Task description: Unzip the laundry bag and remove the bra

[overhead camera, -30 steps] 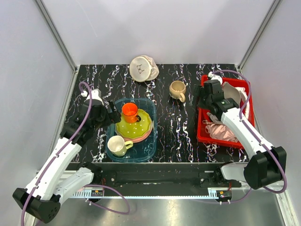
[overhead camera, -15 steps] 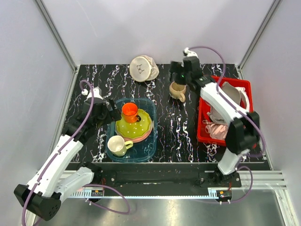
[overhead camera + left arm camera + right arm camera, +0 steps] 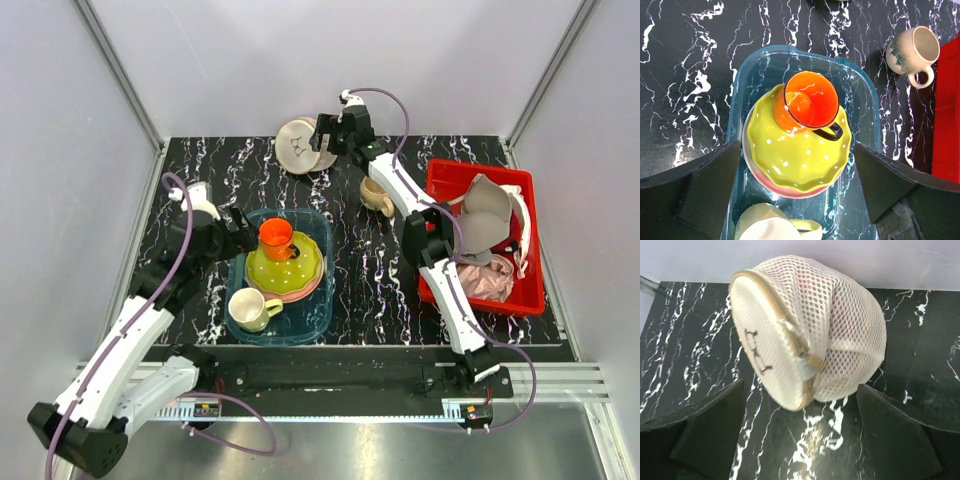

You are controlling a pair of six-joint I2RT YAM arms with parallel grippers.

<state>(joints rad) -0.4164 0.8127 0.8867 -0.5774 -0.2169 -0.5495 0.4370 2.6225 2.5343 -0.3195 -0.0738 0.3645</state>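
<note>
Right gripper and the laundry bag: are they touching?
Cannot tell. In the right wrist view the open right gripper frames the laundry bag; one fingertip meets the mesh outline, with no clear gap or press. The top view is too coarse.

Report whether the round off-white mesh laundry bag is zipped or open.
Shut: the round off-white mesh laundry bag stands on edge, its halves meeting along the tan seam, no visible gap.
</note>
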